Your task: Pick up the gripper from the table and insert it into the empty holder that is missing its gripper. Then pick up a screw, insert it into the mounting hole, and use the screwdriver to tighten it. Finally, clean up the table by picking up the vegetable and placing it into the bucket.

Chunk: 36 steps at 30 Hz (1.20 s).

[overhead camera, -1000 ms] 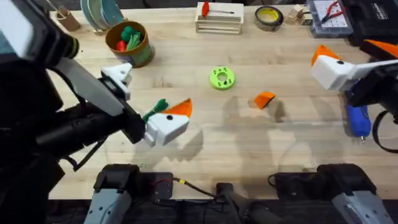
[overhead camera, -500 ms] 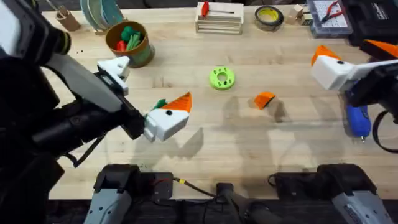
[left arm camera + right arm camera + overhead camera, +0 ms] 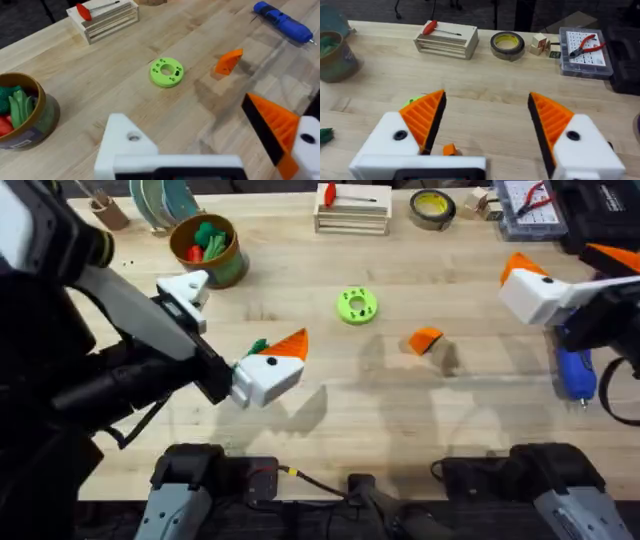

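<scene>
a wooden table (image 3: 480, 420) seen from above. the left hand (image 3: 225, 340) hovers over the table's left half, fingers spread; one white finger is the holder (image 3: 185, 292), bare of its pad, the other carries an orange pad. the loose orange gripper (image 3: 426, 340) lies near the table's middle, well apart from that hand, toward the right. the right hand (image 3: 485, 127) hangs near the right edge, fingers spread wide, above the blue screwdriver (image 3: 574, 372). the dark green vegetable (image 3: 256, 347) lies just beside the left hand's padded finger. the bucket (image 3: 206, 248) stands at the far left.
</scene>
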Tool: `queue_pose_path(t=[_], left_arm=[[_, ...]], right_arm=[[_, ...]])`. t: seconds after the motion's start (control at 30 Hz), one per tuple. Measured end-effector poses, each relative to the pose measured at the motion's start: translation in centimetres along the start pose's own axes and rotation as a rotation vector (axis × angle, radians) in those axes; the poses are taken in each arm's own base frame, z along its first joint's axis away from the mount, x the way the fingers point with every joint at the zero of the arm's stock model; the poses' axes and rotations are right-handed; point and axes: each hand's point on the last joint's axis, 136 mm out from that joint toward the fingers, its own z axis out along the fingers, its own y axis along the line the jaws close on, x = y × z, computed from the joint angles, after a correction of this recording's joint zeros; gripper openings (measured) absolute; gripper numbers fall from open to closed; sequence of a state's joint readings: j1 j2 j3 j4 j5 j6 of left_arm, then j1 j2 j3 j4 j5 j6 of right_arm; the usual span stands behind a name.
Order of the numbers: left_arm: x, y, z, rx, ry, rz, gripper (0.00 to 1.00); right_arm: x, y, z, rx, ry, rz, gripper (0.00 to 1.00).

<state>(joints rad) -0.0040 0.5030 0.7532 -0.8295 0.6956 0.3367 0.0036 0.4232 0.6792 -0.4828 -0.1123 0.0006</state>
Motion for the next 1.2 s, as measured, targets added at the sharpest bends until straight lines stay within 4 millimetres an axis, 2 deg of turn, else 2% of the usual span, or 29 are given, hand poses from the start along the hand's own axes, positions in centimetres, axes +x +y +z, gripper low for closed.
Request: queue_pose_path(t=[0.77,1.2], left_arm=[[-0.2,0.1,0.0,-0.006,-0.005,0.006,0.993],[-3.0,1.0,-0.2,-0.045,-0.111,0.098,0.993]], right_arm=[[0.0,0.0,0.0,0.0,0.0,0.0,0.992],[0.0,0.0,0.0,0.0,0.0,0.0,0.991]])
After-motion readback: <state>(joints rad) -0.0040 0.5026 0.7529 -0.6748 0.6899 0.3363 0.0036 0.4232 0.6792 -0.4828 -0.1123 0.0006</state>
